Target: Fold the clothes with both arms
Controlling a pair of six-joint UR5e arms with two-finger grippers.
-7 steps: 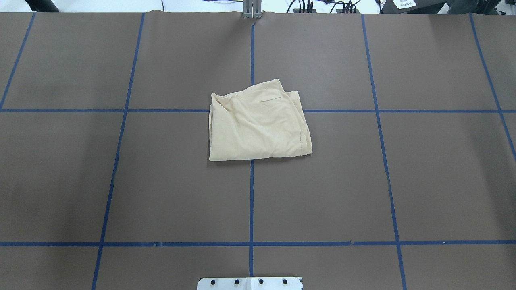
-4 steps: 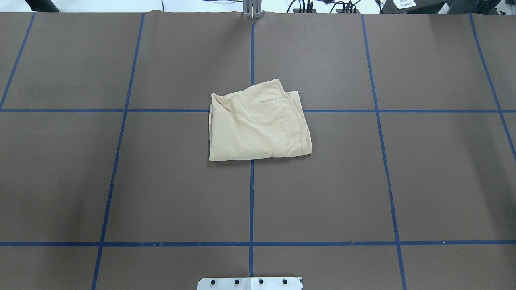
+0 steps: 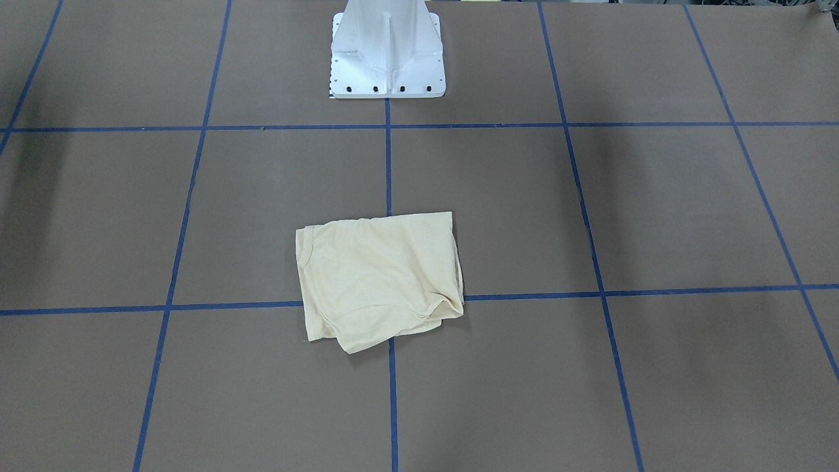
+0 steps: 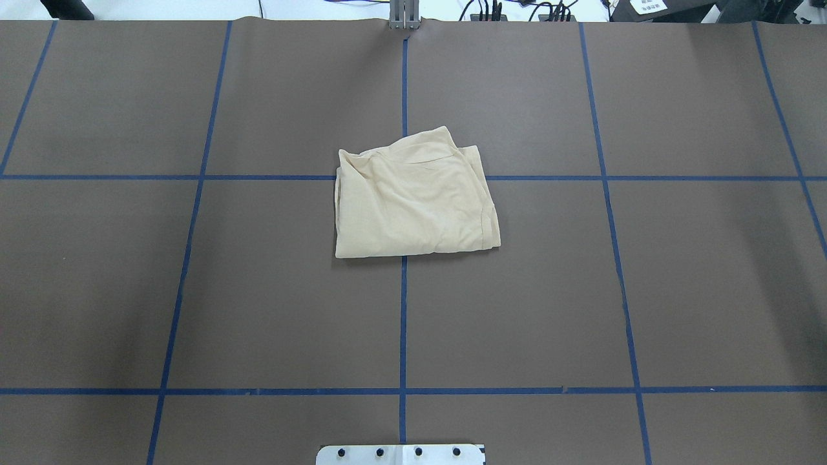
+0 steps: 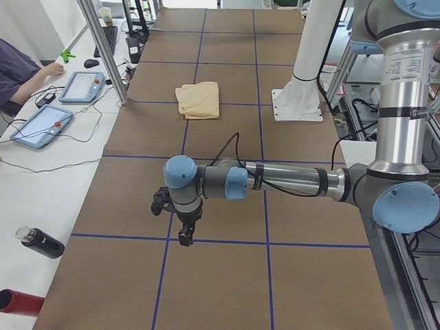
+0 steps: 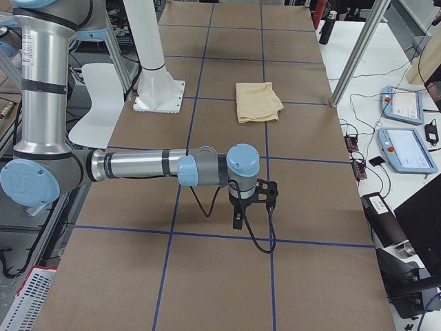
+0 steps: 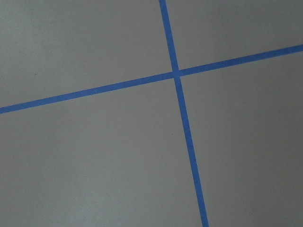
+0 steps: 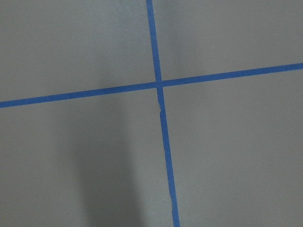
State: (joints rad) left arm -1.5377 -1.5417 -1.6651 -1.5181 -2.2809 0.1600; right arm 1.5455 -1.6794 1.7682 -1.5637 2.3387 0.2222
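1. Shirt [image 4: 413,200] lay folded in a rough rectangle at the middle of the table [image 4: 194,290], over a blue tape [image 4: 404,97] crossing.
2. Toward opposite table ends, left gripper [image 5: 185,237] and right gripper [image 6: 238,222] hung well apart from it.
3. Whether either stood wide or narrow could not be told.

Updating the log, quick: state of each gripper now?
Left gripper: cannot be told; away from the shirt.
Right gripper: cannot be told; away from the shirt.

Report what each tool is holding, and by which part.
Nothing. The shirt lies folded on the table, untouched; the left tool and right tool hang over bare table far from it.
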